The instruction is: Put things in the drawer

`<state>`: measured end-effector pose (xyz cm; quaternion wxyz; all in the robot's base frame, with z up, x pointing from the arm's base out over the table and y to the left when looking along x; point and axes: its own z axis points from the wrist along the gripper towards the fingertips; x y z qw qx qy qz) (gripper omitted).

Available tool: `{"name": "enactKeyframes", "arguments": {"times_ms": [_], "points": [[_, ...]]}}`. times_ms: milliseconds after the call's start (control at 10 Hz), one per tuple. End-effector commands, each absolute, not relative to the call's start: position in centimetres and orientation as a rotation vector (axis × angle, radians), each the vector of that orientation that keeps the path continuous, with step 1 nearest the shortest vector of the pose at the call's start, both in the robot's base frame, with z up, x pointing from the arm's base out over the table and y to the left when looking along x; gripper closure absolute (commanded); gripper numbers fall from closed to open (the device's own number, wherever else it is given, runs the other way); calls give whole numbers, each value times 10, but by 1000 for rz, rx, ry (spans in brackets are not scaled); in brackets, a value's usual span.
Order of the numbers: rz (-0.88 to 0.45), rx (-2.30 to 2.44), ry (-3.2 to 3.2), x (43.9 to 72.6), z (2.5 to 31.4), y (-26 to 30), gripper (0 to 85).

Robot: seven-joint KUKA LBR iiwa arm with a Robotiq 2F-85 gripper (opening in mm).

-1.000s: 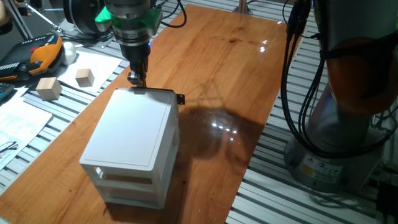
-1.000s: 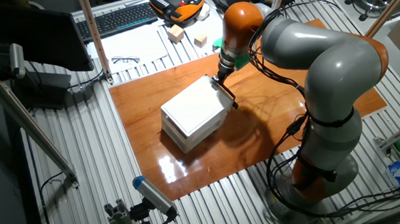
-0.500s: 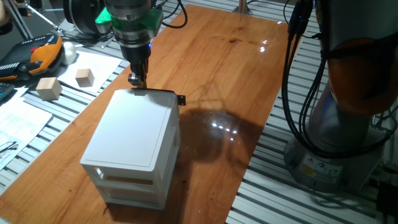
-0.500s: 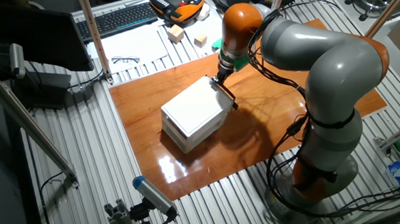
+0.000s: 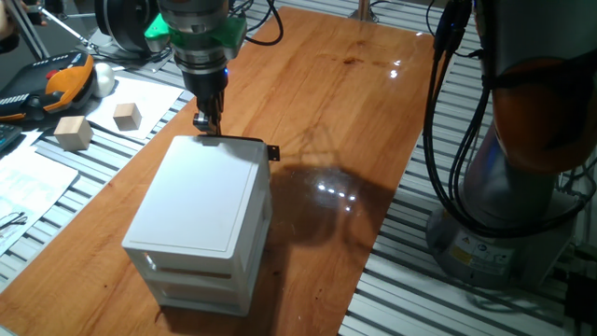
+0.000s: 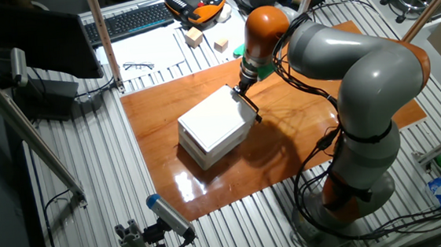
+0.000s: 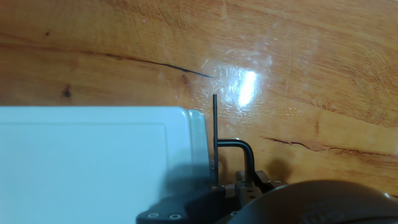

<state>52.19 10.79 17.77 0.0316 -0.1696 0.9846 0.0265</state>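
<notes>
- two larger pale wooden blocks (image 5: 73, 133) (image 5: 127, 115) lie at the far left, off the bench (image 5: 336, 103) and well apart from the cabinet; neither is the piece to stow.
- the tiny cube shows clearly in no view. a pale speck at the pincer (image 5: 205, 121) tip may be it, but it is too small to say.
- if so, it should be light, stiff and plain-faced, so take it lightly on two opposite flat faces, since it could easily twist out.
- the pincer's fingers look close together just above the cabinet's far edge; they are clenched and most likely grasping something.
- the white cabinet (image 5: 196, 215) stands on the bench, and its top drawer (image 5: 233, 139) looks pushed in or nearly so.
- the end of a flat black plate (image 5: 271, 149) juts out at the right; the bent rod at the pincer is the place to hook or pinch for a straight pull.
</notes>
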Motion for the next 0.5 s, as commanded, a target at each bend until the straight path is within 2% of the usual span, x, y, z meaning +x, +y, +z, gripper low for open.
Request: {"name": "enactKeyframes", "arguments": {"times_ms": [0,400], "points": [[81,-522,3032,522,178,108,850],[88,-534,3030,517,178,112,850]]}}
